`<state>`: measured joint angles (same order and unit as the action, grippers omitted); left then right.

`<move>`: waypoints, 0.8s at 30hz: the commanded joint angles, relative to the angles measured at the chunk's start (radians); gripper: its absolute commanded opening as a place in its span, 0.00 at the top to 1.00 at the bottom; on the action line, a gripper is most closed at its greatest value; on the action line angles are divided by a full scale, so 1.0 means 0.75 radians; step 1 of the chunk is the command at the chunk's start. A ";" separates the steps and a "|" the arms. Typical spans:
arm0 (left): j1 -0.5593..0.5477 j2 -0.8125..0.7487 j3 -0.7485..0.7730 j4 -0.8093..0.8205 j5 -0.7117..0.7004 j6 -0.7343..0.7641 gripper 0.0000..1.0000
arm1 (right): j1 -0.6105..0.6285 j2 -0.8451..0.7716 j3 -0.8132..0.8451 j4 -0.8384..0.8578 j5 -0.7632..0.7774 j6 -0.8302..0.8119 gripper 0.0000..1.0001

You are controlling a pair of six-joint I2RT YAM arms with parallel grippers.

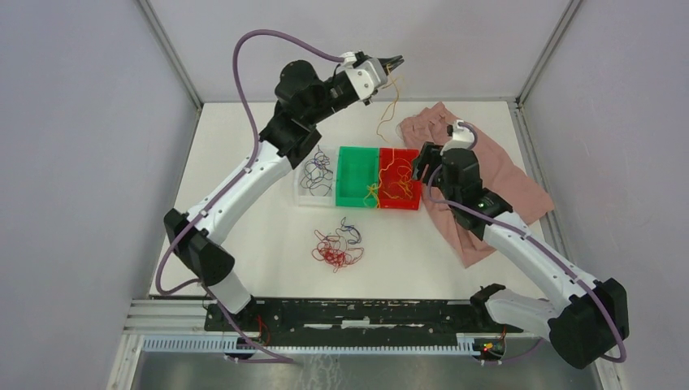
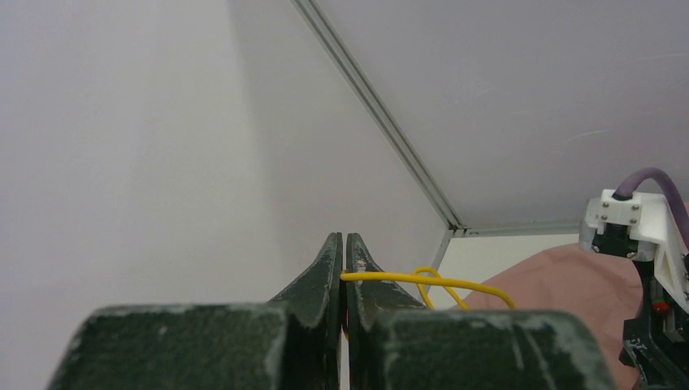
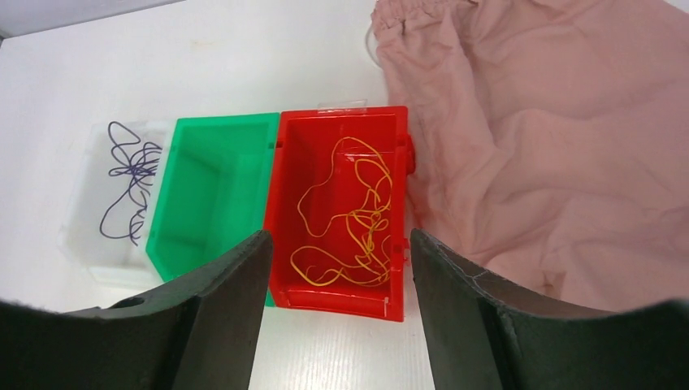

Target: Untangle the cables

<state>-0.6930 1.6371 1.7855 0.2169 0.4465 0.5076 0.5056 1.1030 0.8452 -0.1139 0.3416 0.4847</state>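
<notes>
Left wrist view shows a yellow cable (image 2: 406, 279) clenched in the left pincer (image 2: 343, 240), hanging below it toward the red bin (image 1: 410, 203). Raise it slowly; the right pincer (image 3: 337, 240), released above that bin, could pin the strands (image 3: 357, 215) inside.

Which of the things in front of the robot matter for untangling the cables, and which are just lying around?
Job: tangle of cables; yellow cable pinched in left gripper; clear bin with purple strands; green bin; red bin with yellow strands.
Lying about: pink cloth.
</notes>
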 commanded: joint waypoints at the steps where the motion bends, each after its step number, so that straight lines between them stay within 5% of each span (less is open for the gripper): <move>1: -0.009 0.082 0.099 0.084 -0.030 -0.023 0.97 | -0.042 -0.025 -0.012 0.072 0.013 0.019 0.31; 24: -0.008 0.278 0.396 0.072 -0.059 -0.006 0.97 | -0.139 0.097 -0.051 0.158 -0.200 0.113 0.31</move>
<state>-0.6945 1.8351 2.0087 0.2195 0.4168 0.5079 0.4072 1.1671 0.7979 -0.0597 0.2241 0.5507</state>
